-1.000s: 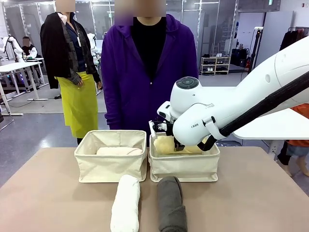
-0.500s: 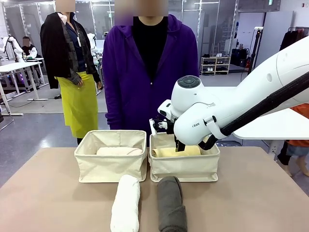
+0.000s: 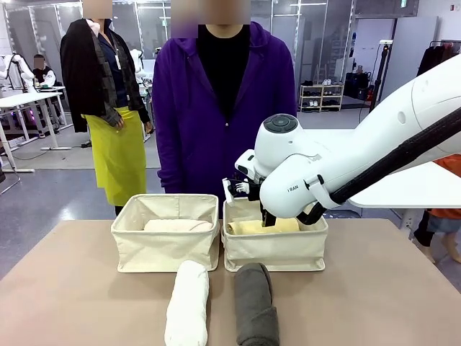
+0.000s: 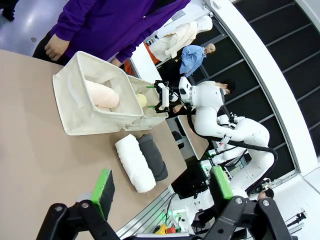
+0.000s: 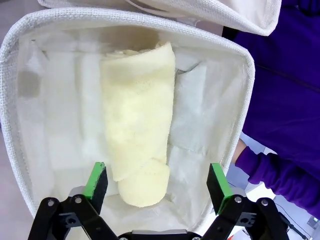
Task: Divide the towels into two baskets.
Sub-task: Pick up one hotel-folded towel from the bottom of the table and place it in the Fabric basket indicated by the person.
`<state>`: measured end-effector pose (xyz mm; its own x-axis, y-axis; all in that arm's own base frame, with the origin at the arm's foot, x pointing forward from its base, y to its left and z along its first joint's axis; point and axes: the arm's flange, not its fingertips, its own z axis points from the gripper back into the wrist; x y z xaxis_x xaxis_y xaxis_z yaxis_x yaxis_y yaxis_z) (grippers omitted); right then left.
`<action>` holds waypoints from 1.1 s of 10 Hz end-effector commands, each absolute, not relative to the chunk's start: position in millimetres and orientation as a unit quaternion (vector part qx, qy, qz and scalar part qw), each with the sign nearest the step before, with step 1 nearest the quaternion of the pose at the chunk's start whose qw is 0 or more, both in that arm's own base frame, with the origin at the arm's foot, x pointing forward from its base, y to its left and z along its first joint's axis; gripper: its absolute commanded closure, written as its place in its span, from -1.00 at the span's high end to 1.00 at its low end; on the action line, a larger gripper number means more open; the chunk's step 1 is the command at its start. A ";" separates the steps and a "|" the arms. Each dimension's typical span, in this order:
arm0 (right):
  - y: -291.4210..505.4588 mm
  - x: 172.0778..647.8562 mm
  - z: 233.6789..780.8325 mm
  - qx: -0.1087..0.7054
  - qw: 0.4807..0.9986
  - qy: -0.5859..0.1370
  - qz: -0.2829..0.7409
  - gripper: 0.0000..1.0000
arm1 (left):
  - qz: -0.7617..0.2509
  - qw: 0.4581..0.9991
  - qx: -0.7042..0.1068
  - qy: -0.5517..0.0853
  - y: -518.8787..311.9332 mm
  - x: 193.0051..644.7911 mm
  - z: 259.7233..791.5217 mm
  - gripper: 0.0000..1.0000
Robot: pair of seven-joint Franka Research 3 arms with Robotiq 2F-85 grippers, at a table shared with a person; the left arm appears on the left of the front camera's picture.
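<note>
Dropped from where it bulged above the rim a second ago, the yellow towel [image 5: 140, 120] now lies flat along the floor of the right basket [image 3: 274, 251]. The right gripper [image 5: 157, 176] hangs over it with its jaws spread wide and both green pads clear of the cloth. That looks like a finished release, so this placement seems done. How high the gripper sits above the towel is hard to judge, since in the front view the arm's own wrist hides most of it. The left basket [image 3: 164, 252] holds the peach towel [image 3: 178, 225], lying lengthwise near its back wall. Each basket therefore has one roll, and the two baskets stand side by side, touching or nearly so, in front of the person [image 3: 223, 108]. The white towel [image 3: 187, 303] and grey towel [image 3: 256, 306] are still out on the table [image 3: 374, 288], lying parallel just beside each other. The white one is in front of the left basket and the grey one in front of the right. The task appears to be about half done, with one roll left for each basket. The left gripper [image 4: 162, 185] hangs well back from the work, jaws spread with nothing between them.
</note>
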<state>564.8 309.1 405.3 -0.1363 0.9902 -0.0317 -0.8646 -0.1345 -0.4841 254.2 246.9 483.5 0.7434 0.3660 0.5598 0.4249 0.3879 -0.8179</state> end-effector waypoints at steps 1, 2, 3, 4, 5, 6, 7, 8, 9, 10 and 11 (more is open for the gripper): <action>308.2 565.6 407.1 -0.170 0.632 -0.179 0.735 1.00 | -0.024 0.749 -0.555 -0.362 247.5 251.1 487.6 0.94; 308.2 565.6 407.1 -0.170 0.632 -0.179 0.735 1.00 | -0.024 0.749 -0.555 -0.362 247.5 251.1 487.6 0.94; 308.2 565.6 407.1 -0.170 0.632 -0.179 0.735 1.00 | -0.024 0.749 -0.555 -0.362 247.5 251.1 487.6 0.94; 308.2 565.6 407.1 -0.170 0.632 -0.179 0.735 1.00 | -0.024 0.749 -0.555 -0.362 247.5 251.1 487.6 0.94; 308.2 565.6 407.1 -0.170 0.632 -0.179 0.735 1.00 | -0.024 0.749 -0.555 -0.362 247.5 251.1 487.6 0.94; 308.2 565.6 407.1 -0.170 0.632 -0.179 0.735 1.00 | -0.024 0.749 -0.555 -0.362 247.5 251.1 487.6 0.94; 308.7 565.1 405.5 -0.176 0.633 -0.179 0.732 1.00 | -0.024 0.749 -0.555 -0.362 247.5 251.1 487.6 0.94; 298.4 539.9 435.3 -0.182 0.641 -0.179 0.724 1.00 | -0.024 0.749 -0.555 -0.362 247.5 251.1 487.6 0.94; 286.3 518.8 462.3 -0.169 0.657 -0.179 0.712 1.00 | -0.024 0.749 -0.555 -0.362 247.5 251.1 487.6 0.94; 265.9 498.6 490.7 -0.107 0.690 -0.183 0.692 1.00 | -0.024 0.749 -0.555 -0.362 247.5 251.1 487.6 0.94; 244.2 486.0 507.3 -0.070 0.720 -0.199 0.661 1.00 | -0.024 0.749 -0.555 -0.362 247.5 251.1 487.6 0.94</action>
